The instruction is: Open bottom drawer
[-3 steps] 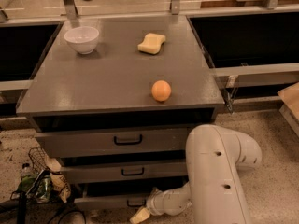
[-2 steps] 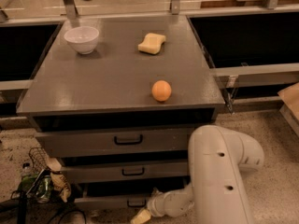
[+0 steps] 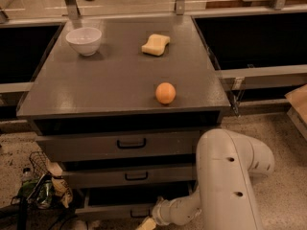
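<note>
Camera view, looking down on a grey matte cabinet with a flat top [image 3: 96, 85] that fills the middle of the frame; on that top, a small white round bowl [image 3: 84, 40] stands at the upper left, a pale yellow wavy-edged sponge [image 3: 155, 44] lies at the upper middle, and a round orange fruit [image 3: 165, 93] sits near the front edge, well apart from both; below the top run three grey drawer fronts, each with a black loop handle; the top grey drawer [image 3: 86, 147] and the middle grey drawer [image 3: 91, 178] look closed; the bottom drawer [image 3: 108, 211], a grey matte panel lowest in the stack, lies at the bottom middle of the frame, its front standing forward of the drawer above with a dark opening showing behind its upper edge; its small black handle [image 3: 139, 214] is at the lower middle; the white, rounded robot arm [image 3: 230, 176] bends in from the lower right; the cream-tipped gripper [image 3: 145, 223] is at the very bottom edge, right at that handle; whether it grips the handle I cannot tell, as the frame edge cuts it off; a wire basket with bottles and bags [image 3: 41, 183] sits on the speckled floor [image 3: 273, 128] at the lower left.
</note>
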Motion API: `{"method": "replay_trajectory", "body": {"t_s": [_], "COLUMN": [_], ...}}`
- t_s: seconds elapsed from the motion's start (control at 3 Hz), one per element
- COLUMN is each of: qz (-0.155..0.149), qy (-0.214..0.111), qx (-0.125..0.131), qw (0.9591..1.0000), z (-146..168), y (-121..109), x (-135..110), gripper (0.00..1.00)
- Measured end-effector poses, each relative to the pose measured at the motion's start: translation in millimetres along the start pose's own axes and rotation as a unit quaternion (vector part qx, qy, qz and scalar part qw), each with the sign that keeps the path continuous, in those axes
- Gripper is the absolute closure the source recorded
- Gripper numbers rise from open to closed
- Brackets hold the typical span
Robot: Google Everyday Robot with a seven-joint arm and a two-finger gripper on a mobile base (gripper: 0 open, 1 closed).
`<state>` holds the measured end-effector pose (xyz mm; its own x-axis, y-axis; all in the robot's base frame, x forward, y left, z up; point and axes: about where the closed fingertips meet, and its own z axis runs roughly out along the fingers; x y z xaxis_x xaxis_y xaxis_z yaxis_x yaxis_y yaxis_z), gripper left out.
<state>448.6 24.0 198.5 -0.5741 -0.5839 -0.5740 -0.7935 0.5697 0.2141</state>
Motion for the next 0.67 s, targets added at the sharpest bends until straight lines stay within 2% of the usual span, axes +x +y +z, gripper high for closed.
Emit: {"method": "replay_trajectory", "body": {"t_s": [0.33,0.67], "qz": [-0.005,-0.005], "qy": [-0.002,-0.002], "qx": [-0.007,-0.007], "qw": [1.0,1.0], "z": [-10.2,-10.2], "y": [13.2,13.2], "x": [18.4,18.4], "gripper": [0.0,0.0]}}
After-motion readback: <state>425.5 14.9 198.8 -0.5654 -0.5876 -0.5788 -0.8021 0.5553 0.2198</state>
